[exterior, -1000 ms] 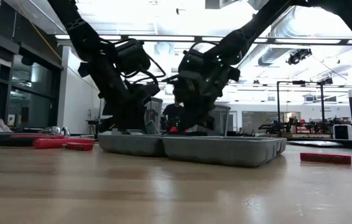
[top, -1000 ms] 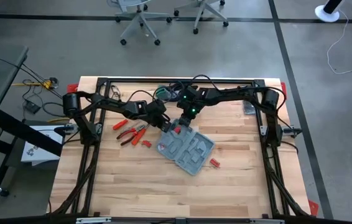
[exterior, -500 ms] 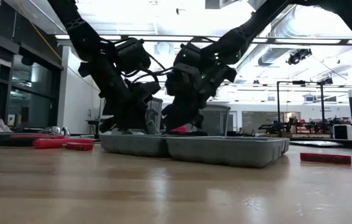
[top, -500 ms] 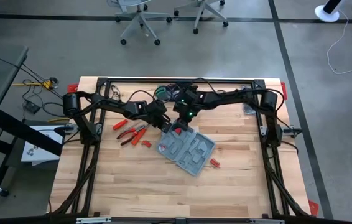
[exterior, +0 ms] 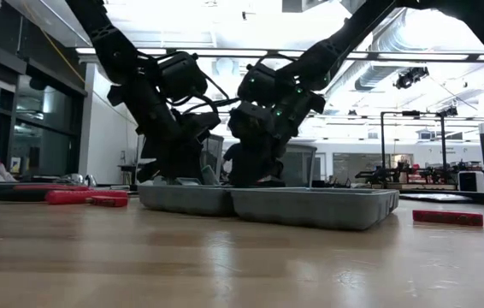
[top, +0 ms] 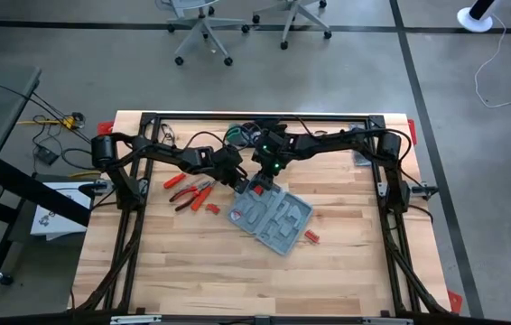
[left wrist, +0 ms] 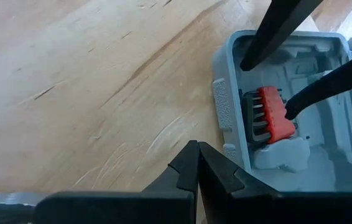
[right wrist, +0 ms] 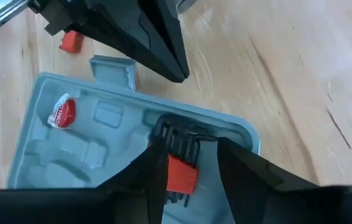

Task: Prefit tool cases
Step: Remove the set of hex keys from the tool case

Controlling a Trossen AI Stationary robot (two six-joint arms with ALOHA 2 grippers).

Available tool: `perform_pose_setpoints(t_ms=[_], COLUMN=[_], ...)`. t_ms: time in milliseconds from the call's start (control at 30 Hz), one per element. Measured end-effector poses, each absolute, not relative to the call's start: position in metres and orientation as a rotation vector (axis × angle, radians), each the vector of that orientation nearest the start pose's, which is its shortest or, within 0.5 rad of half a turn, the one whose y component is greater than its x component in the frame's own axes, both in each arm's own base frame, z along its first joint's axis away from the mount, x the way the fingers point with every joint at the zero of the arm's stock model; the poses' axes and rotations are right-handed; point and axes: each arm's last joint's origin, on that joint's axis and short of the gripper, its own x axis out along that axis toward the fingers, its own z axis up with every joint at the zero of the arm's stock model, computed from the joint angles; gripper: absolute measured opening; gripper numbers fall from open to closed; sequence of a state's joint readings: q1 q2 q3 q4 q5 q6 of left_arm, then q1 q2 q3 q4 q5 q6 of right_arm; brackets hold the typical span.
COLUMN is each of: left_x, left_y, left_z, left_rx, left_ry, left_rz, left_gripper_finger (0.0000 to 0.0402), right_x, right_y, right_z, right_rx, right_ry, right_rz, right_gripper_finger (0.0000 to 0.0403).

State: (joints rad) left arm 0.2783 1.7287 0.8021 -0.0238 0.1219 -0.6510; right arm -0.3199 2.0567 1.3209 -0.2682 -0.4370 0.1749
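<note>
Tool case [top: 270, 218] laid open mid-desk [top: 183, 262]. Right gripper [right wrist: 185, 163] positioned over far-left recess, jaws parted astride red hex-key set [right wrist: 181, 173]. Left gripper [left wrist: 196, 167] kept just beside case, jaws closed, empty.

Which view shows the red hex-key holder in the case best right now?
The left wrist view: the red hex-key holder sits mostly in view in the grey-blue case. The right wrist view shows it partly, between the right gripper fingers. High view: tiny. Low view: hidden.
</note>
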Motion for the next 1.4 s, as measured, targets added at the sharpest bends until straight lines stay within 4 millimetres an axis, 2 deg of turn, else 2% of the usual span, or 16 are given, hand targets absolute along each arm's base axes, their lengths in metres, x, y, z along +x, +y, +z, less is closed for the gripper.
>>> perform_pose_setpoints(t_ms=[100, 300, 533, 633, 733, 800, 1033, 1200, 1400], left_x=[0.302, 0.302, 0.302, 0.301, 0.301, 0.301, 0.301, 0.305, 0.308], left_y=[0.083, 0.083, 0.083, 0.083, 0.084, 0.084, 0.083, 0.081, 0.075], left_z=[0.126, 0.126, 0.126, 0.126, 0.126, 0.126, 0.126, 0.129, 0.139], left_rx=[-0.789, -0.789, -0.787, -0.782, -0.777, -0.775, -0.771, -0.821, -0.851], left_ry=[0.86, 0.86, 0.859, 0.856, 0.854, 0.853, 0.856, 0.84, 0.805], left_rz=[0.447, 0.448, 0.452, 0.462, 0.473, 0.475, 0.463, 0.345, 0.224], left_gripper_finger=[0.0, 0.0, 0.0, 0.0, 0.0, 0.0, 0.0, 0.0, 0.0], right_x=[0.399, 0.405, 0.405, 0.404, 0.405, 0.405, 0.404, 0.404, 0.402], right_y=[-0.118, -0.111, -0.11, -0.11, -0.104, -0.102, -0.099, -0.097, -0.097], right_z=[0.137, 0.122, 0.119, 0.118, 0.117, 0.116, 0.123, 0.134, 0.137], right_rx=[0.533, 0.555, 0.552, 0.566, 0.565, 0.58, 0.672, 0.685, 0.734], right_ry=[0.948, 0.966, 0.963, 0.973, 0.982, 0.983, 0.959, 0.927, 0.943], right_rz=[0.028, 0.076, 0.108, 0.122, 0.151, 0.175, 0.293, 0.351, 0.322], right_gripper_finger=[0.0132, 0.0132, 0.0124, 0.0089, 0.0025, 0.001, 0.0001, 0.0, 0.0001])
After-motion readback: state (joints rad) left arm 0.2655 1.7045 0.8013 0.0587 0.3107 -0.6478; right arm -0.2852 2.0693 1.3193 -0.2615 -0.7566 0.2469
